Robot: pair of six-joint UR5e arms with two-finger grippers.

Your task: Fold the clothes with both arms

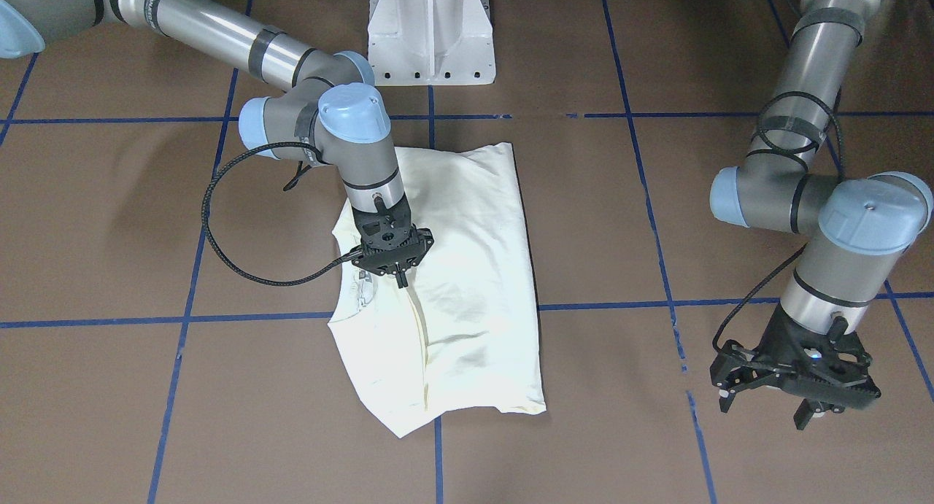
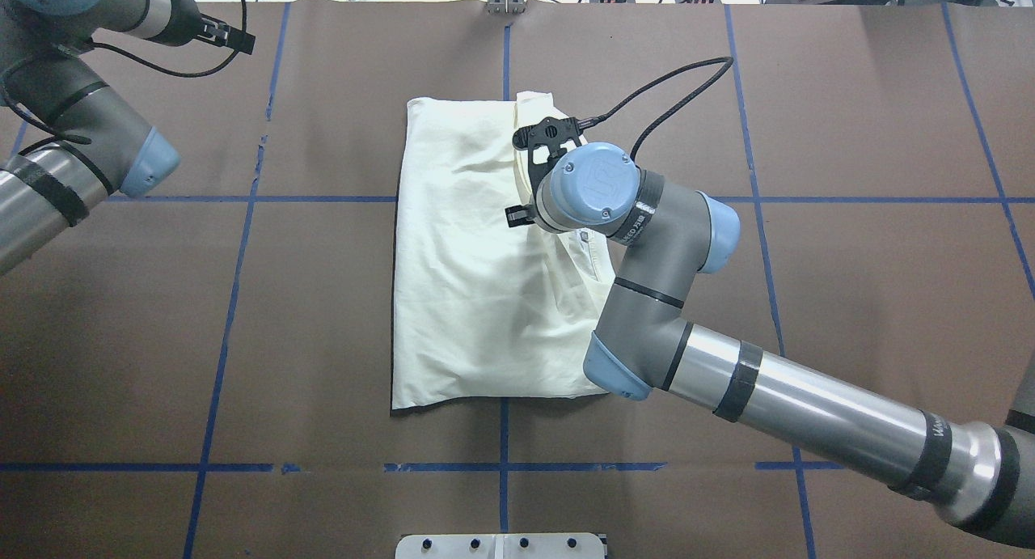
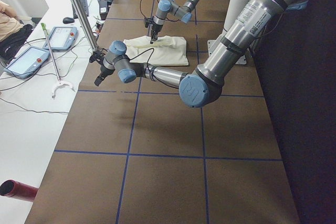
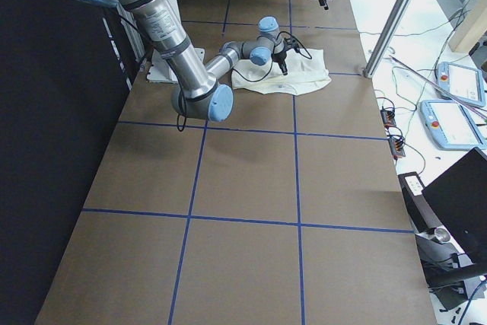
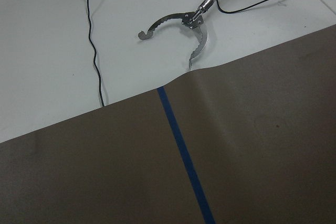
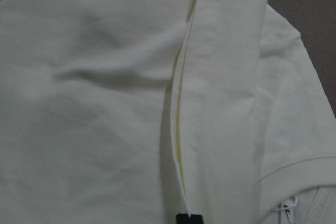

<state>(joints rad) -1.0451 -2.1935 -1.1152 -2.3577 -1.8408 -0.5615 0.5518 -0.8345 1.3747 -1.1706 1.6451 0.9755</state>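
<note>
The cream T-shirt (image 1: pixel 474 270) lies folded in a rough rectangle at the table's middle, plain side up, with the print hidden. It also shows in the overhead view (image 2: pixel 461 300). My right gripper (image 1: pixel 401 278) points down at the collar end of the shirt. Its fingers are together on a raised fold edge, which runs away from the tip in the right wrist view (image 6: pixel 181 129). My left gripper (image 1: pixel 764 411) is open and empty. It hovers over bare table well off to the shirt's side, near the table edge.
The white pedestal base (image 1: pixel 430 37) stands behind the shirt. Blue tape lines (image 1: pixel 613 305) grid the brown table. Beyond the table edge by my left gripper is a white bench with a metal reacher tool (image 5: pixel 178 22) and cables.
</note>
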